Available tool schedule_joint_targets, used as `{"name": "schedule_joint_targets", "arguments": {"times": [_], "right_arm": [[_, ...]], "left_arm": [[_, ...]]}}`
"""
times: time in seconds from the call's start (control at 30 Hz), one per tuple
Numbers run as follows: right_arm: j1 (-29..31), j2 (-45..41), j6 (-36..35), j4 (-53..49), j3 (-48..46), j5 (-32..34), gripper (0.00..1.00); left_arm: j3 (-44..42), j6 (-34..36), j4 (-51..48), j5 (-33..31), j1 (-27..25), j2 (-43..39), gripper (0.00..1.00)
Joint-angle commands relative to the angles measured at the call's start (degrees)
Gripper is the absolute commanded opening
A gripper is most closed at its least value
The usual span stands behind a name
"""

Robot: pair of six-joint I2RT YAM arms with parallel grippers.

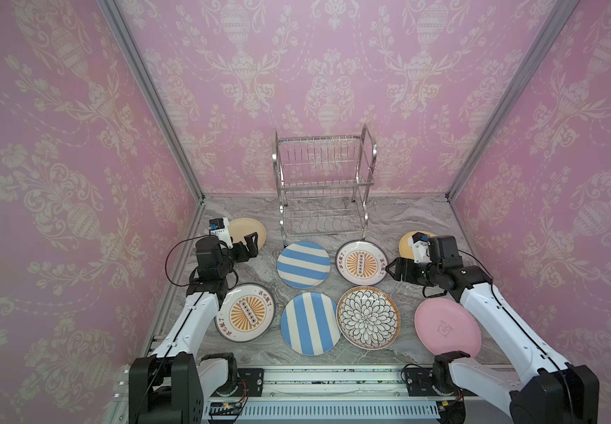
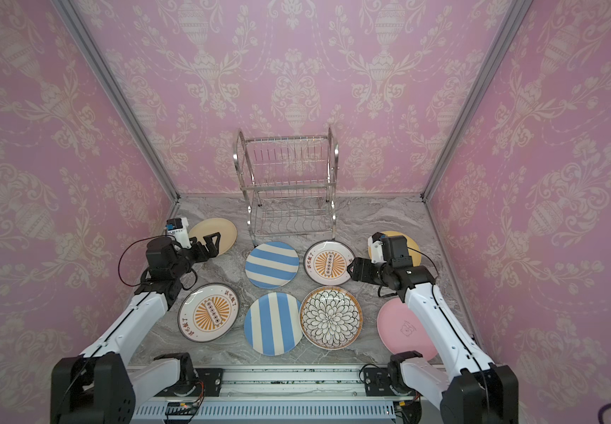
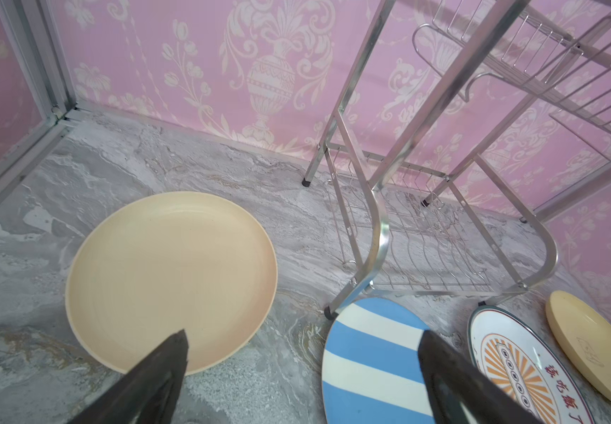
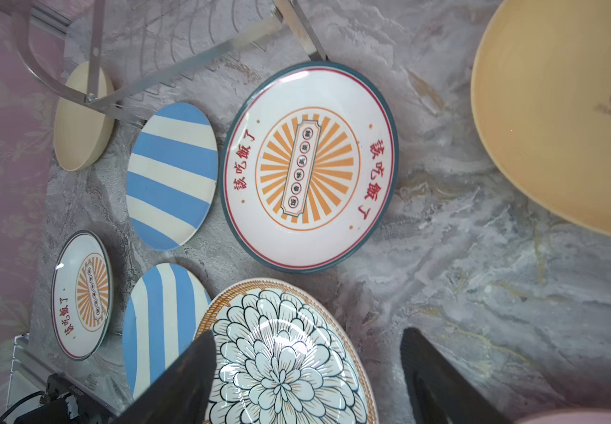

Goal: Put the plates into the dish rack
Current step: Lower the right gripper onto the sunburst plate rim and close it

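Several plates lie flat on the marble table in front of the empty dish rack (image 1: pixel 324 183): cream (image 1: pixel 247 229), striped (image 1: pixel 303 264), sunburst (image 1: pixel 361 262), yellow (image 1: pixel 407 244), a second sunburst (image 1: pixel 247 312), a second striped (image 1: pixel 309 323), petal-patterned (image 1: pixel 368 317) and pink (image 1: pixel 447 328). My left gripper (image 1: pixel 254 245) is open and empty over the near edge of the cream plate (image 3: pixel 171 271). My right gripper (image 1: pixel 390 271) is open and empty just right of the far sunburst plate, above the petal plate's (image 4: pixel 282 352) rim in the right wrist view.
Pink patterned walls with metal corner posts (image 1: pixel 149 99) close in the table on three sides. A metal rail (image 1: pixel 318 381) with both arm bases runs along the front edge. The rack's front legs (image 3: pixel 329 312) stand close to the far striped plate.
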Motion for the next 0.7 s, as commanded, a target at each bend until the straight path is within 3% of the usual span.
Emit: {"name": "schedule_joint_targets", "arguments": {"times": [0.0,0.2,0.67], "right_arm": [[0.0,0.9,6.4,4.6,-2.4,2.2,0.72],[-0.1,6.1,8.9,14.8,-5.6,3.9,0.62],[-1.9,22.8,11.5,31.2,-6.2,1.5,0.53]], "left_arm": [[2.3,-1.8,-2.6,3.5,-1.1,-1.4,0.99],[3.7,-1.2,-2.3,5.1,-1.3,-0.6,0.99],[4.8,-0.7,-0.1,9.7,-2.7,-0.6,0.99]]}}
